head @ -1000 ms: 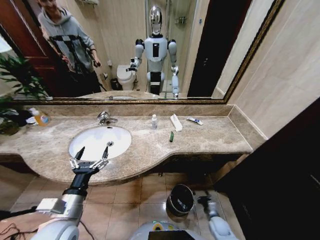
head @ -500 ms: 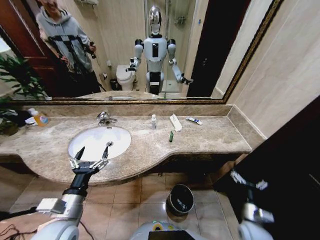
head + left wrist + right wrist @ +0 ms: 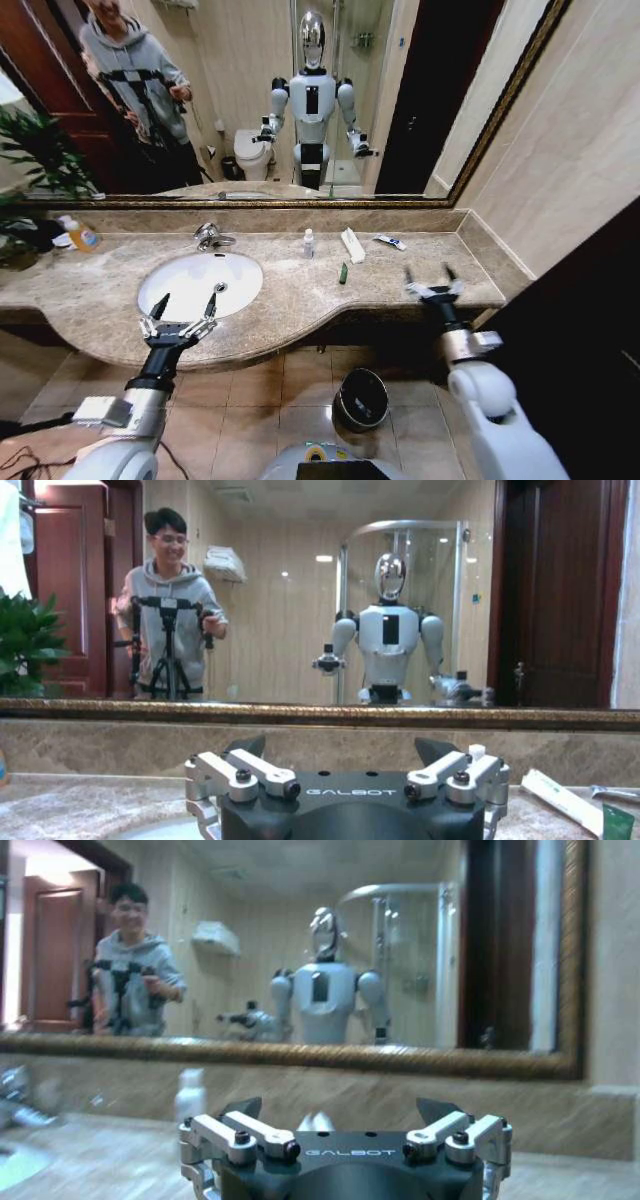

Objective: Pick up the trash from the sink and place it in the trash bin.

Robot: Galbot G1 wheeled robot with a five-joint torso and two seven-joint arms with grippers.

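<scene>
The trash lies on the marble counter to the right of the white sink, not in the basin. It is a tiny white bottle, a flat white packet, a blue-and-white tube and a small green stick. My left gripper hangs open and empty over the sink's front rim. My right gripper is open and empty above the counter's right end, a little right of the green stick. The trash bin stands on the floor below the counter. The right wrist view catches the white bottle ahead of the right gripper.
A chrome faucet stands behind the basin. An orange bottle and a plant are at the far left. A large mirror backs the counter, and a dark wall closes the right side.
My right arm has swung up from the floor beside the bin to counter height at the right end. The left arm has not moved.
</scene>
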